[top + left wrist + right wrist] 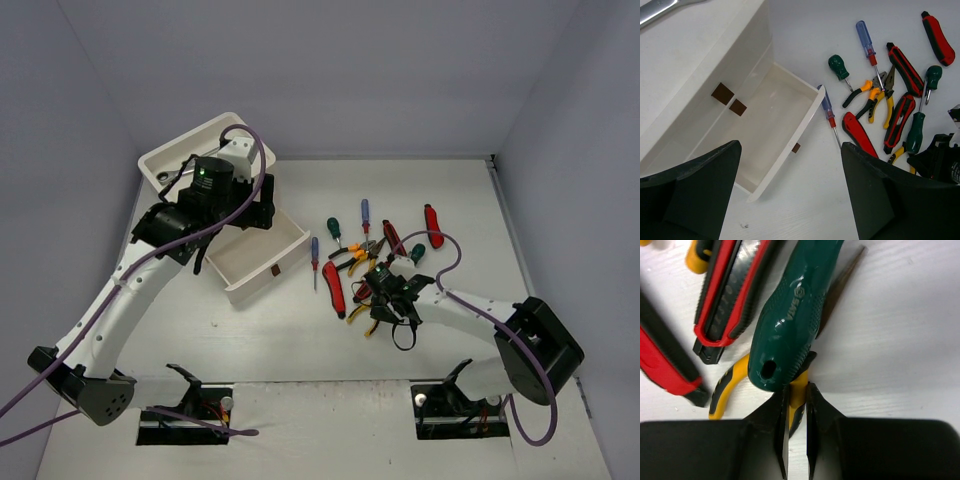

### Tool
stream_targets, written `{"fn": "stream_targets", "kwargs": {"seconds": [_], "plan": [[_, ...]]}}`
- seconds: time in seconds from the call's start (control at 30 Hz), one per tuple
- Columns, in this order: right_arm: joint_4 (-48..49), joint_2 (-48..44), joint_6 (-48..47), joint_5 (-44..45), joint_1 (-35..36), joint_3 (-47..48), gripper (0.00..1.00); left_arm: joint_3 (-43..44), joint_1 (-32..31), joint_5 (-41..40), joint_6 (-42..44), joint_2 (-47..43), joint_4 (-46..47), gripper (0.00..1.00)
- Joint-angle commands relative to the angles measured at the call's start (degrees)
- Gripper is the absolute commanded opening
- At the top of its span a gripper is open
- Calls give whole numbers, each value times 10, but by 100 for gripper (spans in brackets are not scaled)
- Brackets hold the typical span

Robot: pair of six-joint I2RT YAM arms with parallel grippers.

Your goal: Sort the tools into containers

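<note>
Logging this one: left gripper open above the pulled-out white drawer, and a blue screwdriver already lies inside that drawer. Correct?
Not quite. The left gripper is open above the pulled-out drawer, but nothing lies inside it: the left wrist view shows its floor bare. The blue screwdriver lies outside, beside the drawer's front corner.
</note>
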Motion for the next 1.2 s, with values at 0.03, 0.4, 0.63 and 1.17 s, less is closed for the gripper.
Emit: {"fn": "stream_targets", "kwargs": {"seconds": [0.03, 0.4, 0.63, 1.17], "plan": [[14, 30, -3, -11, 25, 9, 0, 9, -4, 0, -4, -10, 24, 78], [14, -109, -33, -5, 41, 84, 0, 17, -5, -8, 0, -16, 24, 78], [16, -112, -56, -3, 69, 150, 0, 20, -6, -22, 6, -20, 23, 78], [59, 146, -77, 65, 83, 439, 0, 9, -5, -111, 25, -61, 14, 78]]}}
